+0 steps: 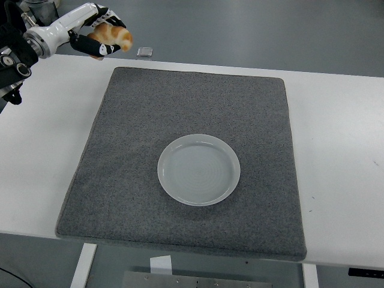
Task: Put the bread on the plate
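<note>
— Where is the golden-brown bread roll?
— Up high at the far left, gripped in the left robot hand, far from the round grey plate.
— Is it hard?
— Probably soft and light. Hold its sides gently.

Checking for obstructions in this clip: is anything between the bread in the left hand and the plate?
Nothing visible is in the way. The left hand holds the bread raised at the picture's upper left, and only bare grey mat lies between it and the empty plate.
</note>
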`<state>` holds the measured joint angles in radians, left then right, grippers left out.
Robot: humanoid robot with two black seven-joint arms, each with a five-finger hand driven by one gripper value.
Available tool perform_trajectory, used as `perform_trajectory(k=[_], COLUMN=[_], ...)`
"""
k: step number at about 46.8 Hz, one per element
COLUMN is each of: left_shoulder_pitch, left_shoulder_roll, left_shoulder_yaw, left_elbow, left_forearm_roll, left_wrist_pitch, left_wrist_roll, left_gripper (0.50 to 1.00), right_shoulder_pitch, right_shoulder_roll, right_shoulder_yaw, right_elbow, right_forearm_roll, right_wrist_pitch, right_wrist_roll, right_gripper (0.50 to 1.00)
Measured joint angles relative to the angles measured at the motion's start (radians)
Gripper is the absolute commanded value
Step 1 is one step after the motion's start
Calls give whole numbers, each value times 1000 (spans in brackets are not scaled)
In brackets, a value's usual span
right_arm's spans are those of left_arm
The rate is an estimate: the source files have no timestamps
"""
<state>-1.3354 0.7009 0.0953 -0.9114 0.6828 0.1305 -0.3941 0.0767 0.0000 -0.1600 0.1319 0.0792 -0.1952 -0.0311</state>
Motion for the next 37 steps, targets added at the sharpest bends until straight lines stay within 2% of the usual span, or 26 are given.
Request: perform_trajectory(k=[8,22,30,37], left_shoulder_pitch=[-108,-262,-303,-312], left_shoulder_roll=[-19,-158,-185,-179], left_shoulder_yaw=[7,62,75,79], left_elbow=[-9,-29,-148,-318], left_forearm_roll=[7,14,14,16], left_wrist_pitch=[-5,0,26,93], left_wrist_roll=[9,28,85,116], left_gripper=[500,500,500,500], right_shoulder_pitch=[0,0,0,0], right_shoulder_roll=[0,0,0,0], right_shoulder_yaw=[-1,-1,-1,-1], right_elbow=[0,0,0,0], right_forearm_roll=[1,0,0,0], right_wrist_pitch=[1,-1,-1,0], right_wrist_roll=[0,0,0,0], right_gripper=[952,952,952,952])
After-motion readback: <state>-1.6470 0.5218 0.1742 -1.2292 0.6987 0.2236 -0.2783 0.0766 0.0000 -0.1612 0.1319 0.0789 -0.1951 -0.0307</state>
